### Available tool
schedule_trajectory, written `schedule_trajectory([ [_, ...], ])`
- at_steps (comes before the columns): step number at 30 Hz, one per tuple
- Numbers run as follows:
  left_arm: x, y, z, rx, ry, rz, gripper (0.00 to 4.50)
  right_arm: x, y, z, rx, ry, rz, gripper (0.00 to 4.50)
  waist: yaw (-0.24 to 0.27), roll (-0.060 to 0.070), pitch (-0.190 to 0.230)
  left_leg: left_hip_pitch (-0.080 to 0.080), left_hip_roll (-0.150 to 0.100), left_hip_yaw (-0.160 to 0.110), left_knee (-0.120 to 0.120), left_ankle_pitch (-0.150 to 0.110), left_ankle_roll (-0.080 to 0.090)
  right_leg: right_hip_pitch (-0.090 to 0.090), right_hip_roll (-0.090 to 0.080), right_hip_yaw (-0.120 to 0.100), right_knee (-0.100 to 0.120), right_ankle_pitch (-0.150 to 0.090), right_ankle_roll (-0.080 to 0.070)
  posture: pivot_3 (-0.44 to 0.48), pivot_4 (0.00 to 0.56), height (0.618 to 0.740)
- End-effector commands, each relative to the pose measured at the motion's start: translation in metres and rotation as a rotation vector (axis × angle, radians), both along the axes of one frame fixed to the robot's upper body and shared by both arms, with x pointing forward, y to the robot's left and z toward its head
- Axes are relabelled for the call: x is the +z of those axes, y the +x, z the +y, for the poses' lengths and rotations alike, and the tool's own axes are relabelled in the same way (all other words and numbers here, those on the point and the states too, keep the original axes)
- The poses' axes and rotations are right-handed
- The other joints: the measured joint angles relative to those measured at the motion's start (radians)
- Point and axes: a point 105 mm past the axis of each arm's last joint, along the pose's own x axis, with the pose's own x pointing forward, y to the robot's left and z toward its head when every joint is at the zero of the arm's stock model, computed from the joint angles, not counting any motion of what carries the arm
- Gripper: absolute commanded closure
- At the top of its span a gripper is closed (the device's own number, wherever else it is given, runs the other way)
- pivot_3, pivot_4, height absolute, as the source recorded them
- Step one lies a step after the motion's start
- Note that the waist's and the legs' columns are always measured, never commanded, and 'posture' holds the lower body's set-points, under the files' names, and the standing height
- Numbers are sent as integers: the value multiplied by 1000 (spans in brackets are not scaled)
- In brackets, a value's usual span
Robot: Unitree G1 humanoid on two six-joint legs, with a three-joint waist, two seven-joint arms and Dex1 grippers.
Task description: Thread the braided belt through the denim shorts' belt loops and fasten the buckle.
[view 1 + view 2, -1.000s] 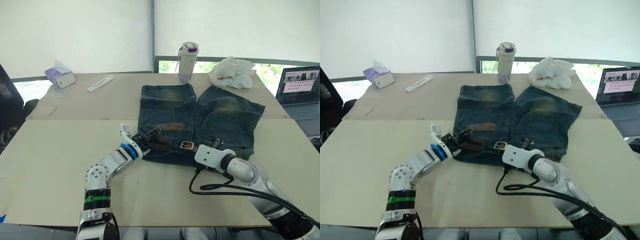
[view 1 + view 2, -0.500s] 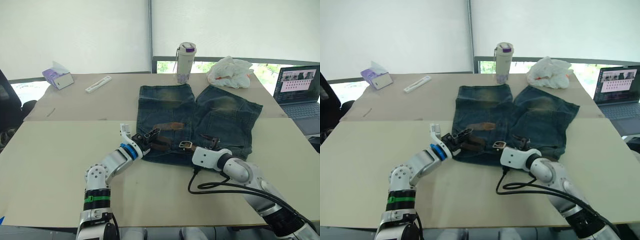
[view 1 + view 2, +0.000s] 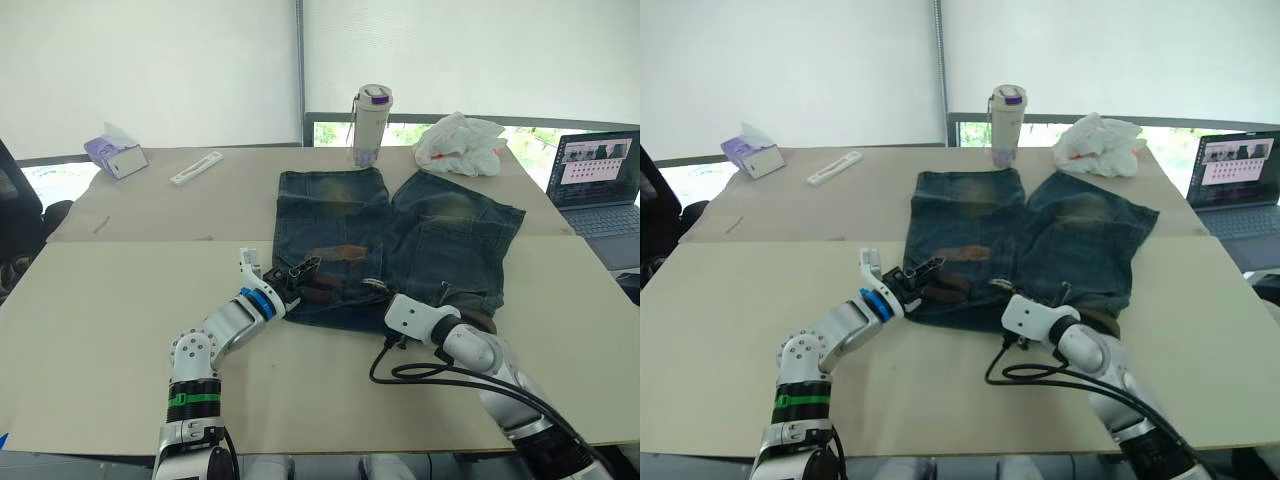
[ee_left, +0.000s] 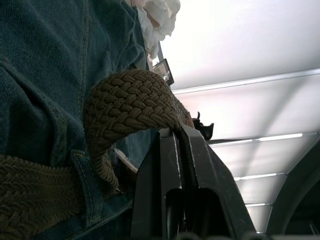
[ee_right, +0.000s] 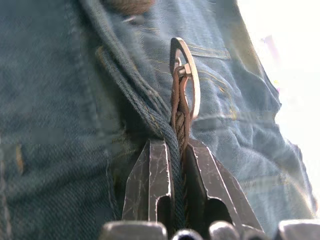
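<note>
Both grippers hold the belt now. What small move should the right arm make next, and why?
Probably draw the buckle a little toward the left gripper. The right gripper is shut on the belt just below the buckle, the left is shut on a raised bend of it, and the ends are not yet joined on the shorts.

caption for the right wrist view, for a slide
Right gripper shut on the braided belt just behind its buckle, over the denim shorts.

Both hands [image 3: 300,272] [image 5: 176,150] pinched closed.

left arm [image 3: 215,335]: silver, blue wrist ring, green elbow band | right arm [image 3: 470,345]: white-grey, looping black cable
</note>
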Motion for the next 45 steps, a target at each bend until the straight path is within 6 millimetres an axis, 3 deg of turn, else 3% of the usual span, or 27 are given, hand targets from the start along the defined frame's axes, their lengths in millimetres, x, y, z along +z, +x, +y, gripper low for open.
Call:
schedule_trajectory([
  [1,10,0,1,18,15,-22,4500,21,5,-8,-96,148,-92,4484,-2,0,0,0,0,0,0,0,0,0,0,0,0,0,0,0,150,740],
  [9,9,-6,-11,-49,71,-2,4500,40,10,-4,-187,348,-179,4484,-4,0,0,0,0,0,0,0,0,-1,0,0,2,0,0,0,150,740],
  [14,2,-4,-15,-53,76,64,4500,46,10,2,-178,377,-206,4484,-4,0,0,0,0,0,0,0,0,-1,0,0,2,0,0,0,150,740],
  [22,9,8,-16,29,-152,185,4500,49,7,11,-134,350,-236,4484,-5,0,0,0,0,0,0,0,0,-1,0,0,2,0,0,0,150,740],
  [30,7,-2,-37,-54,-280,235,4500,59,6,18,-91,352,-285,4484,-5,0,0,0,0,1,1,0,0,-1,0,0,2,0,0,0,150,740],
  [35,1,0,-36,-52,-284,266,4500,67,6,13,-131,396,-329,4484,-6,0,0,0,0,2,1,0,0,-1,1,0,2,0,0,0,150,740],
  [45,16,6,-35,-45,-327,255,4500,81,4,3,-207,532,-408,4484,-4,0,0,0,0,1,1,0,0,-1,1,0,2,0,0,0,150,740],
])
